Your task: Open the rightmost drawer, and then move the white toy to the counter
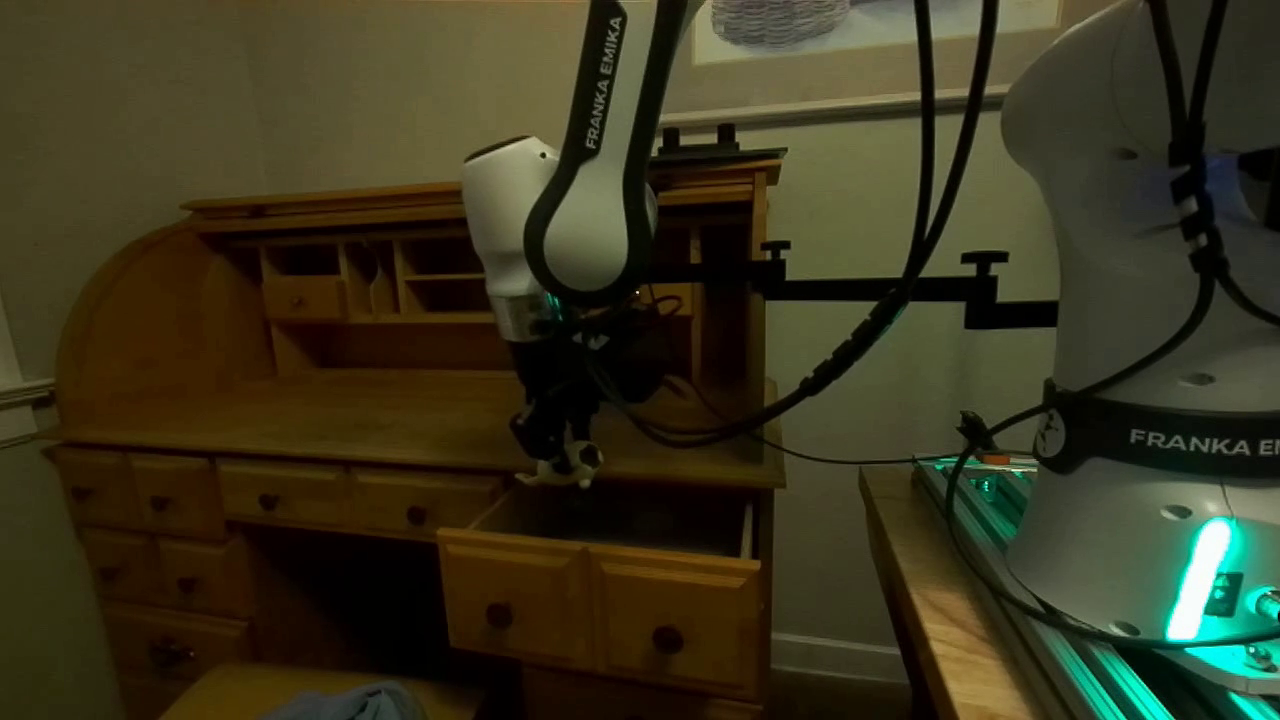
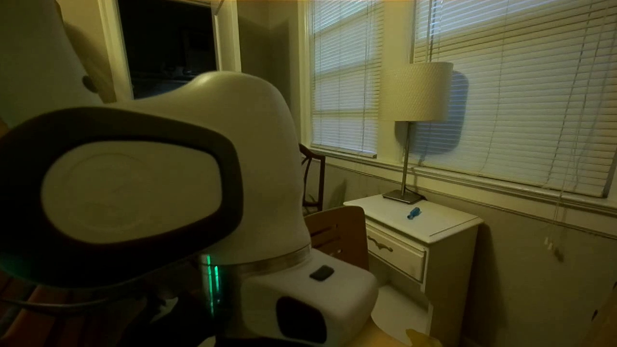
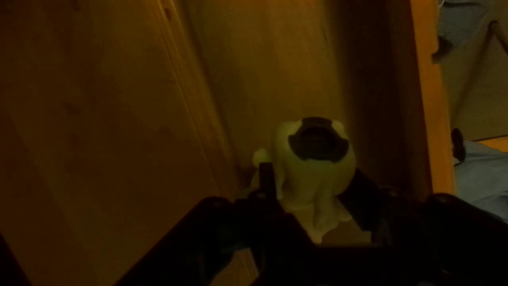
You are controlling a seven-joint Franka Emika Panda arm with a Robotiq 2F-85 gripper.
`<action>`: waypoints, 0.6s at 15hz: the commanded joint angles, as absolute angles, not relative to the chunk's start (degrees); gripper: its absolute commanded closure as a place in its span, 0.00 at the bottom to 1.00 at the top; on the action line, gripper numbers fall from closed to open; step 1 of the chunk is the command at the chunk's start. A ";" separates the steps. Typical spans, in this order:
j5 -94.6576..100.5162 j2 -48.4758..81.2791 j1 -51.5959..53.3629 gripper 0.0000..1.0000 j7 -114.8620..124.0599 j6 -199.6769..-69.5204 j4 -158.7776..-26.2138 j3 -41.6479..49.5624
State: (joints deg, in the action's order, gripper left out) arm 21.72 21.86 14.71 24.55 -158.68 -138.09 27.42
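The white toy [image 1: 575,464], pale and lumpy with a dark patch, hangs in my gripper [image 1: 553,442] above the open drawer, near the height of the desk's front edge. In the wrist view the fingers press the toy [image 3: 313,174] from both sides, its dark patch facing up the picture. The rightmost drawer [image 1: 520,590] stands pulled out, and its bare floor [image 3: 270,59] shows beneath the toy in the wrist view. Behind the gripper stretches the honey-oak counter [image 1: 280,415], at the left of the wrist view. Gripper, toy, drawer and counter cannot be made out in an exterior view filled by the arm [image 2: 144,193].
Cubbyholes [image 1: 440,275] line the back of the desk above the counter. A seat with a grey-blue cloth [image 1: 350,702] stands below the drawers. Cables [image 1: 850,345] loop beside the arm. Away from the desk, a white nightstand [image 2: 448,226] carries a lamp [image 2: 417,91].
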 commanded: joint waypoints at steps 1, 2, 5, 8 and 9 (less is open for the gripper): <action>28.22 18.63 15.80 0.80 27.93 -156.40 -139.54 29.45; 29.81 18.44 16.10 0.80 28.86 -156.12 -139.45 29.88; 34.25 17.55 16.55 0.80 31.88 -155.05 -139.41 30.21; 38.09 16.01 15.91 0.80 34.15 -155.01 -139.95 29.38; 39.16 15.56 15.42 0.80 34.62 -155.05 -140.06 28.86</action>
